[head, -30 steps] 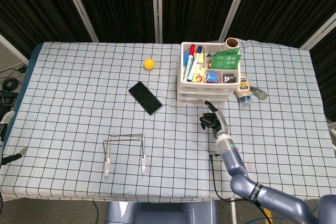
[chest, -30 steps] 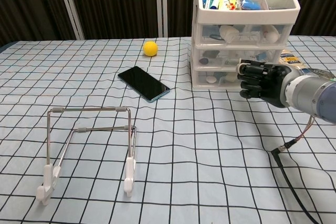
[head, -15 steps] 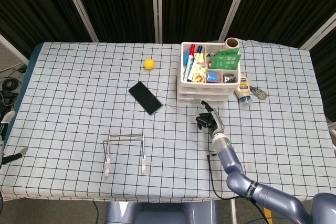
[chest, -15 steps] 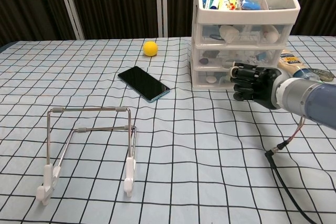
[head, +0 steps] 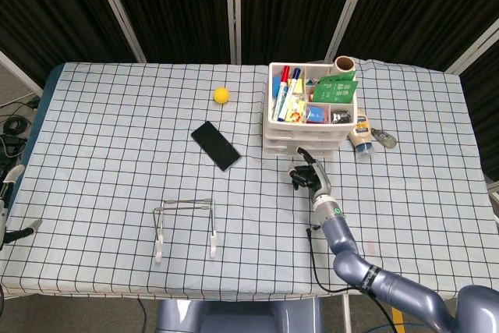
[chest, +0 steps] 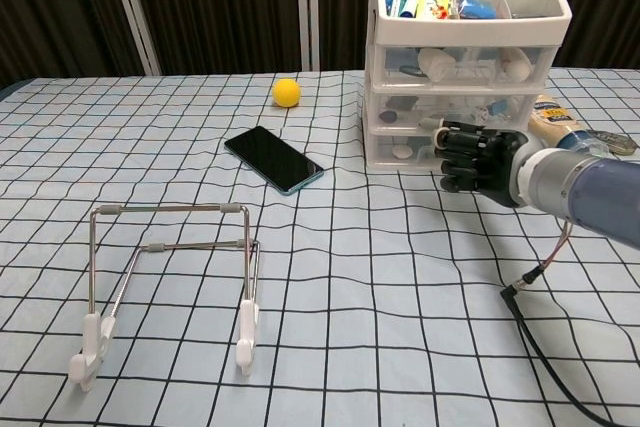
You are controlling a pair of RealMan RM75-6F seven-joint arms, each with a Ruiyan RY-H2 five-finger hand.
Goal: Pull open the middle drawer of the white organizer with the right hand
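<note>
Closing in: the black right hand (chest: 478, 155) sits nearer the white plastic three-drawer organizer (chest: 464, 65) than a second ago, having slid leftward along its front.
Fingers: the fingers (chest: 452, 154) are curled inward, grasping nothing; they sit low in front of the organizer, apparently short of the middle drawer (chest: 455, 104).
Task meaning: the drawer looks closed; the approach is nearly done and the hooking and pull remain.
Organizer: rigid, boxy, translucent drawer fronts, open top tray crammed with markers.
Table (head: 117, 169): soft gridded cloth under the organizer.
Left hand: partly in view at the left edge.
</note>
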